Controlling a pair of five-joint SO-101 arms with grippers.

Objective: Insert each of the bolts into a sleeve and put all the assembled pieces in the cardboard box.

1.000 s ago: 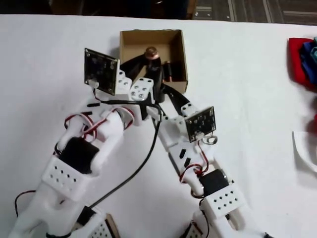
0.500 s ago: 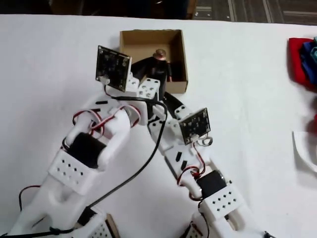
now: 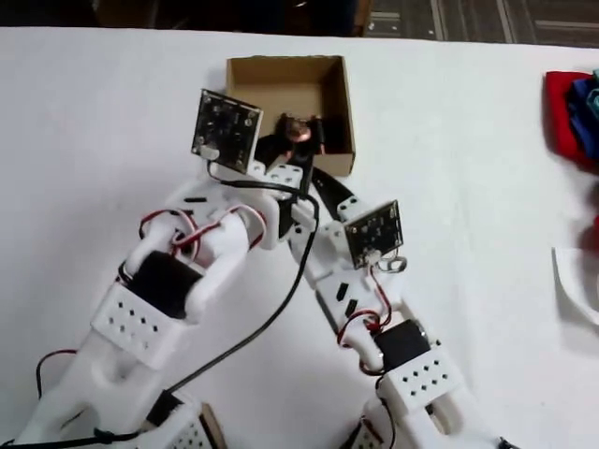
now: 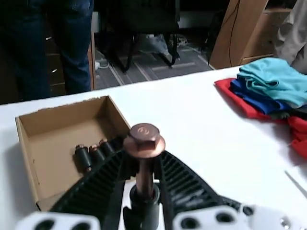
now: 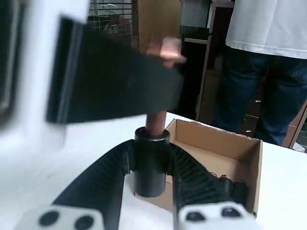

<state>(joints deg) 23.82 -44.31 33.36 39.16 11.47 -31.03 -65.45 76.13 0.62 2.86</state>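
**Table**: white top, carries everything listed below.

**Cardboard box**: open, shallow and brown, at the far middle of the table, just beyond both arms.

**Assembled pieces**: a few dark sleeves with copper bolt ends, lying side by side on the box floor against one wall.

**Bolt**: copper-coloured with a hexagonal flanged head. It stands upright, head uppermost, with the lower end of its shaft inside the sleeve and most of the shaft exposed above it. In the high view its head shows at the near side of the box.

**Sleeve**: a short black cylinder, upright, directly under the bolt and just in front of the box's near wall. Whether its base touches the table cannot be told.

**Left gripper**: jaws narrow, clamped on the bolt's shaft just below the head.

**Right gripper**: jaws narrow, clamped around the sleeve's sides, lower than the left gripper and meeting it at the same spot.

**Cloths**: a folded stack of teal, blue and red at the table's right edge, well apart from the box.
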